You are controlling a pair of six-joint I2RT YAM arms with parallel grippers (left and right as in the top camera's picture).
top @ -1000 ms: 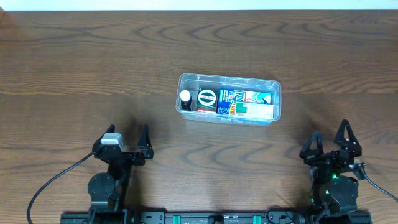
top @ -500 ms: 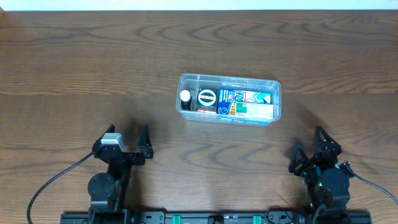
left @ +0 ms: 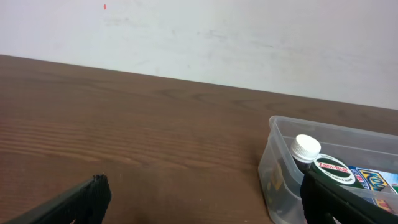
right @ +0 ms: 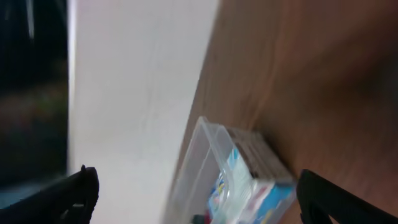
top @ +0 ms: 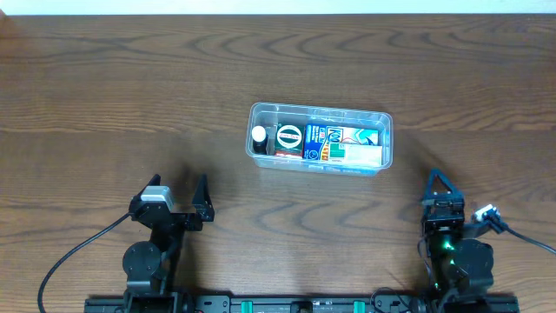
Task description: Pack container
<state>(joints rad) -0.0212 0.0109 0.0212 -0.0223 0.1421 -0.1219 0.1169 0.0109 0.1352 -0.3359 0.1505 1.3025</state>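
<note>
The clear plastic container (top: 320, 139) sits at the table's middle. It holds a small white-capped bottle (top: 259, 136), a dark round tin (top: 287, 137) and blue and white boxes (top: 346, 143). My left gripper (top: 179, 202) is open and empty near the front left, apart from the container. My right gripper (top: 439, 193) is open and empty at the front right, rolled onto its side. The left wrist view shows the container (left: 283, 162) with the bottle (left: 306, 149) ahead right. The right wrist view is tilted and shows the container (right: 211, 155) between my fingers.
The wooden table (top: 130, 96) ends at a white wall (left: 199, 37) at the back. Cables run from both wrist cameras out to the sides.
My right arm has rolled its wrist and drawn inward, so its fingers now line up one behind the other from above. The left arm and the container have not moved.
</note>
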